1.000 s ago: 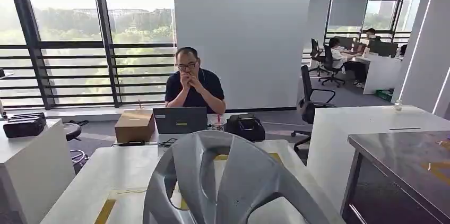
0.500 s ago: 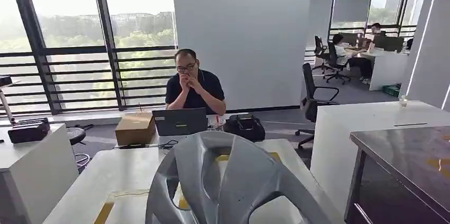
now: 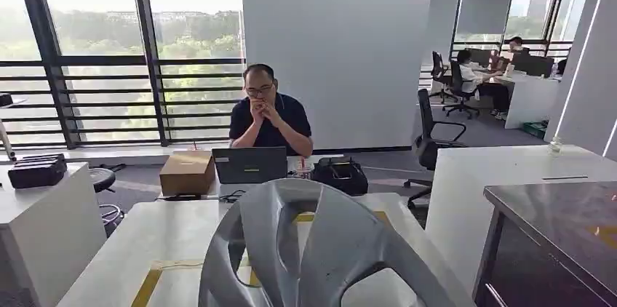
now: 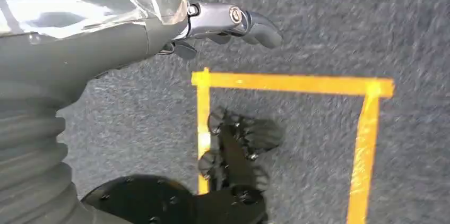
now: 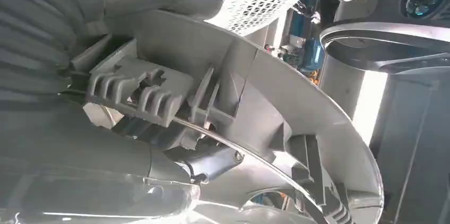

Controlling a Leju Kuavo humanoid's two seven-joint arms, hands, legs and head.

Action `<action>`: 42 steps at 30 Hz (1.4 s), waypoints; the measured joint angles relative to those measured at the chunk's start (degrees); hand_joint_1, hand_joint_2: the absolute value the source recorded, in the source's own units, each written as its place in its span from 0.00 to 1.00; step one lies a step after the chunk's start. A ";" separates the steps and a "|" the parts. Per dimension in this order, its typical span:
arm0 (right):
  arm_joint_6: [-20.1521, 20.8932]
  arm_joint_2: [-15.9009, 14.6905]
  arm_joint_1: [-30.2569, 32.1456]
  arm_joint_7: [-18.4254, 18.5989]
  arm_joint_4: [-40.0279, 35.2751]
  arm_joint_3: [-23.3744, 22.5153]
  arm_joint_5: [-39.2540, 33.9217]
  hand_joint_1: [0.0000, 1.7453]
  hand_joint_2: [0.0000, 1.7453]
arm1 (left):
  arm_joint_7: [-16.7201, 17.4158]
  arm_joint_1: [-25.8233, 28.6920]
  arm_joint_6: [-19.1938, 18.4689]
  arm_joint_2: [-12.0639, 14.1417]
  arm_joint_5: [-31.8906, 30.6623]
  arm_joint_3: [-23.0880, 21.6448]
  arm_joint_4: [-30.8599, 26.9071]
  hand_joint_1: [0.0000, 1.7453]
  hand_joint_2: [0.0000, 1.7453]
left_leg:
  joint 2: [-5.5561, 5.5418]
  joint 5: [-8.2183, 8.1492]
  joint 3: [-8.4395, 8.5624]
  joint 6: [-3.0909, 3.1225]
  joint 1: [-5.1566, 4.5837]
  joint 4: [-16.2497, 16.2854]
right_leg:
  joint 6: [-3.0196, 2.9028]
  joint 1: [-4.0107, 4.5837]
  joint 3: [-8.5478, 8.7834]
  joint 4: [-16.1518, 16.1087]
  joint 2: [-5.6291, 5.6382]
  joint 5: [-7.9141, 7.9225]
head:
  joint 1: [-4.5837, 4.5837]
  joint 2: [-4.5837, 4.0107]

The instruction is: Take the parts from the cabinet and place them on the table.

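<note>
Wheel cover [image 3: 313,249], one, silver, spoked, held upright low in the head view, in front of the near edge of a white desk [image 3: 174,230] marked with yellow tape. Right hand [image 5: 207,160] grips it from behind: in the right wrist view the thumb and fingers clamp on the ribbed inner rim. Left hand [image 4: 228,22] hangs over grey carpet with yellow tape lines, fingers curled a little and apart, holding nothing.

On the desk's far edge: one cardboard box [image 3: 187,172], one laptop [image 3: 249,165], one black bag [image 3: 340,174]. One person [image 3: 269,114] sits behind the laptop, hands clasped at the chin. One black case [image 3: 36,171] sits on a white counter at the left. One dark metal table [image 3: 560,223] at the right, beside a second white desk [image 3: 502,169]. More people sit at far desks in the back right.

Against half a second ago: the whole view has shifted slightly, so the camera moved; the cover's place in the view is almost unchanged.
</note>
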 joint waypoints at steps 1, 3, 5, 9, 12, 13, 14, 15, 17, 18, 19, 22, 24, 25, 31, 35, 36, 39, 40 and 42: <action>0.00 -0.02 0.04 -0.02 0.00 -0.02 -0.06 1.00 1.00 | 0.00 -0.04 -0.02 0.00 0.00 0.00 0.00 0.00 1.00 | -0.01 -0.12 0.06 0.16 -0.04 0.01 | -0.15 -0.06 -2.50 4.71 0.00 -1.84 | 0.11 0.04; 0.00 -0.04 0.14 0.02 0.02 0.02 -0.04 1.00 1.00 | 0.02 -0.01 -0.09 -0.09 0.00 0.00 0.00 0.00 1.00 | -0.06 -0.40 0.17 0.38 -0.19 0.05 | 0.14 -0.18 -7.92 13.94 0.01 -4.36 | 0.07 0.02; 0.00 -0.11 0.22 0.02 0.02 0.02 -0.04 1.00 1.00 | 0.00 0.03 -0.22 -0.13 0.00 0.00 0.02 0.00 1.00 | -0.33 -0.82 0.70 0.21 -0.18 0.08 | 1.15 -0.32 -7.77 11.87 0.00 -2.16 | 0.15 0.02; 0.00 -0.15 0.12 0.07 0.02 0.02 -0.39 1.00 1.00 | 0.00 -0.04 -0.57 -0.17 0.00 0.02 0.02 0.00 1.00 | -0.77 -2.48 1.82 -0.90 -0.72 0.58 | 1.18 -0.28 0.08 -4.35 0.01 4.40 | 0.33 0.00; 0.02 -0.17 0.09 0.11 0.00 0.04 -0.53 1.00 1.00 | -0.04 0.00 -0.61 -0.17 0.00 0.07 0.02 0.00 1.00 | -0.71 -2.75 2.01 -1.57 -0.36 0.38 | -0.26 0.10 -0.11 -4.23 0.05 4.06 | 0.13 0.02; 0.02 -0.17 0.06 0.11 0.00 0.04 -0.55 1.00 1.00 | -0.07 -0.07 -0.61 -0.15 0.00 0.05 0.00 0.00 1.00 | -0.64 -3.13 2.11 -1.96 -0.30 0.53 | -0.66 -0.39 0.13 -4.49 0.06 4.13 | 0.15 0.02; 0.02 -0.15 0.05 0.11 0.00 0.04 -0.55 1.00 1.00 | -0.11 -0.06 -0.61 -0.11 0.00 0.07 0.00 0.00 1.00 | -0.53 -3.83 1.48 -2.37 -0.15 1.81 | -0.95 -0.61 0.46 -4.53 0.05 4.11 | 0.18 0.02; 0.02 -0.11 0.06 0.11 0.00 0.04 -0.59 1.00 1.00 | -0.13 -0.06 -0.61 -0.13 0.00 0.09 0.00 0.00 1.00 | -0.43 -5.50 0.15 -2.65 -0.10 4.85 | -1.34 -0.65 0.72 -4.53 -0.01 3.86 | -0.07 0.02; 0.02 0.02 0.03 0.11 0.00 0.07 -0.61 1.00 1.00 | -0.13 -0.06 -0.61 -0.13 0.00 0.24 0.00 0.00 1.00 | -0.22 -9.70 -5.19 -3.14 0.20 14.85 | -1.72 -0.53 0.92 -4.53 -0.02 3.57 | -0.07 0.02; 0.02 0.02 0.08 0.13 0.00 0.09 -0.61 1.00 1.00 | -0.13 0.01 -0.61 -0.15 0.00 0.33 0.02 0.00 1.00 | -0.19 -10.75 -7.69 -3.26 0.31 18.91 | -1.82 -0.47 0.98 -4.52 0.00 3.46 | -0.13 0.04; 0.02 0.02 0.10 0.20 0.00 0.15 -0.57 1.00 1.00 | -0.13 0.03 -0.61 -0.15 -0.04 0.37 0.02 0.00 1.00 | -0.19 -10.38 -9.19 -3.23 0.33 20.55 | -1.83 -0.44 1.12 -4.52 0.06 3.29 | -0.11 0.02; 0.02 0.06 0.12 0.22 0.00 0.13 -0.44 1.00 1.00 | -0.11 0.02 -0.63 -0.15 -0.09 0.50 0.00 0.00 1.00 | -0.18 -2.15 -5.06 -2.67 0.28 9.04 | -1.66 -0.30 2.21 -4.52 0.34 2.71 | -0.20 0.02; 0.00 0.11 0.15 0.20 -0.02 0.11 0.04 1.00 1.00 | -0.11 -0.05 -0.68 0.00 -0.20 0.81 -0.04 0.00 1.00 | -0.15 0.07 -1.81 -1.55 -0.31 1.96 | -1.32 -0.06 2.52 -4.53 0.42 2.33 | -0.13 0.02; -0.07 0.09 0.23 0.22 -0.07 0.04 0.42 1.00 1.00 | -0.11 -0.07 -0.79 -0.04 -0.26 0.85 -0.11 0.00 1.00 | 0.00 -0.06 -1.67 -1.46 -0.39 1.47 | -1.04 0.20 2.26 -4.45 0.46 2.21 | -0.13 0.00; -1.99 0.13 0.74 -0.09 -0.79 -1.18 5.18 1.00 1.00 | 0.88 0.63 -2.41 -1.07 -1.25 1.73 -2.27 0.00 1.00 | -0.01 0.68 -0.71 0.11 0.02 -0.05 | -0.47 0.20 -1.02 2.23 0.28 -1.32 | -0.02 0.02; -2.56 -0.35 2.47 -0.98 -1.27 -3.06 9.01 1.00 1.00 | 0.79 0.65 -2.45 -1.42 -2.03 2.21 -2.38 0.00 1.00 | -0.20 0.53 -0.66 0.23 -0.12 0.03 | 0.29 0.02 -7.32 13.60 0.28 -4.39 | 0.22 0.02; -2.56 -0.46 2.77 -1.23 -1.44 -3.48 9.79 1.00 1.00 | 0.55 0.60 -2.23 -1.44 -2.21 2.25 -2.34 0.00 1.00 | -0.27 0.48 -0.60 0.17 -0.11 0.06 | 0.87 -0.12 -5.79 10.12 0.27 -2.63 | 0.26 0.04; -3.41 -1.24 3.05 -3.53 -2.25 -4.61 13.61 1.00 1.00 | -0.94 0.02 -1.03 -1.29 -2.56 2.45 -1.20 0.00 1.00 | -0.49 -0.09 -0.63 -0.65 -0.46 0.79 | 1.24 -0.28 1.10 -4.28 0.04 2.58 | 0.33 0.04; -3.87 -1.55 3.26 -4.49 -2.58 -4.94 15.09 1.00 1.00 | -1.33 -0.08 -0.94 -1.27 -2.75 2.58 -0.90 0.00 1.00 | -0.53 -0.35 -0.66 -0.94 -0.57 1.04 | 0.59 -0.34 1.22 -4.67 0.11 2.90 | 0.24 0.02; -4.96 -2.84 3.64 -6.76 -2.91 -5.82 18.50 1.00 1.00 | -1.77 -0.25 -0.77 -1.11 -3.10 2.95 -0.35 0.00 1.00 | -0.49 -0.31 -0.64 -1.38 -0.38 0.89 | -0.22 0.09 1.15 -4.40 0.15 2.82 | 0.18 0.02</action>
